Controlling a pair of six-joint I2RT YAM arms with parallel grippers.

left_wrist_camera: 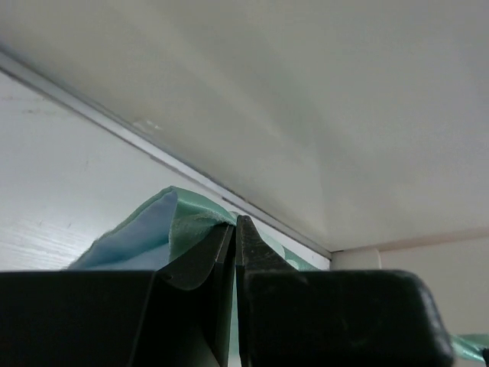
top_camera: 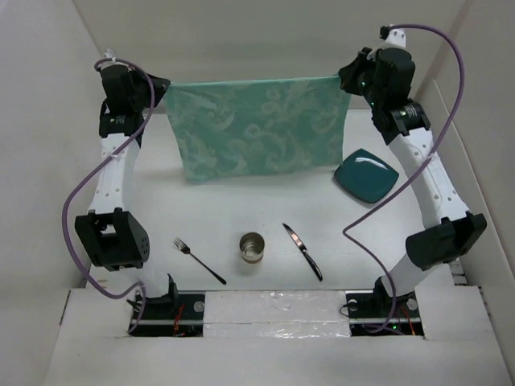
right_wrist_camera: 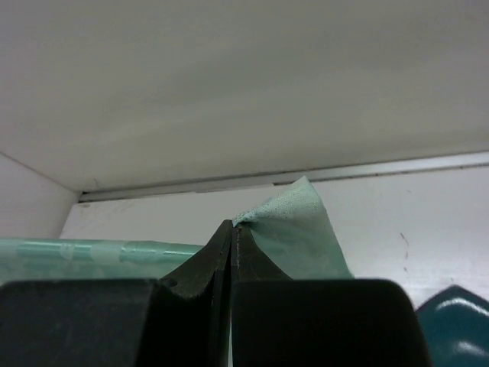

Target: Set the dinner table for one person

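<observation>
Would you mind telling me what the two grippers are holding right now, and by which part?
Both hold the green cloth. The left gripper is shut on its left corner and the right gripper on its right corner.

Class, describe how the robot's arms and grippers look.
The left arm and right arm have white links with rows of small holes and bulky black joint housings. A purple cable trails along each. The left gripper and right gripper are black, tapering to thin tips.
</observation>
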